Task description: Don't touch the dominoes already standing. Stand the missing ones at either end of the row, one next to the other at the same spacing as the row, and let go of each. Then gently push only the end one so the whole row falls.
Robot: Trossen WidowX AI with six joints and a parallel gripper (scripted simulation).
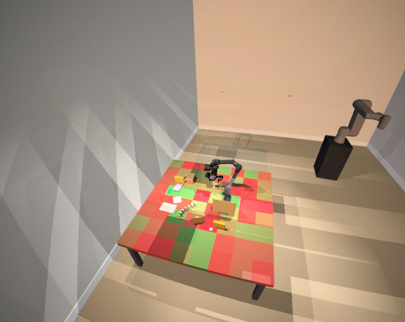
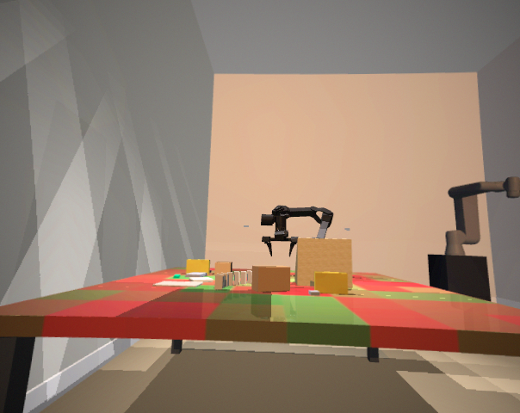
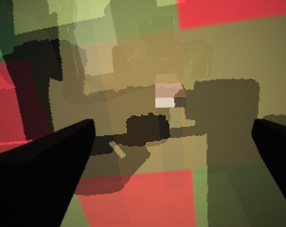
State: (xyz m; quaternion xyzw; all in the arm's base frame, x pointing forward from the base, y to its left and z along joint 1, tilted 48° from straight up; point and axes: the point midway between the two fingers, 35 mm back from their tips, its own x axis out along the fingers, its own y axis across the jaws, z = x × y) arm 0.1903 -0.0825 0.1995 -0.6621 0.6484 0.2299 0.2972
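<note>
My gripper [image 1: 214, 179] [image 2: 280, 255] [image 3: 172, 127] is open and empty, pointing down well above the table. A single pale domino [image 1: 214, 186] [image 3: 165, 102] is on the table below it; it appears upright. In the wrist view it shows between the two fingers, a little beyond the line of the fingertips. The row of several pale standing dominoes [image 1: 185, 209] [image 2: 219, 280] runs diagonally on the table, well away from the gripper. The spacing at its ends is too small to judge. In the exterior view the gripper is behind the row, and the single domino cannot be made out.
A tall tan panel [image 1: 223, 206] [image 2: 325, 260] stands beside the arm base. A brown box [image 1: 198, 218] [image 2: 270, 278] is close to the row. A yellow block [image 1: 218, 224] [image 2: 331, 282] and small pale block [image 1: 210, 229] lie nearer the front. Flat white pieces [image 1: 167, 207] lie left; another box [image 1: 190, 178] stands behind.
</note>
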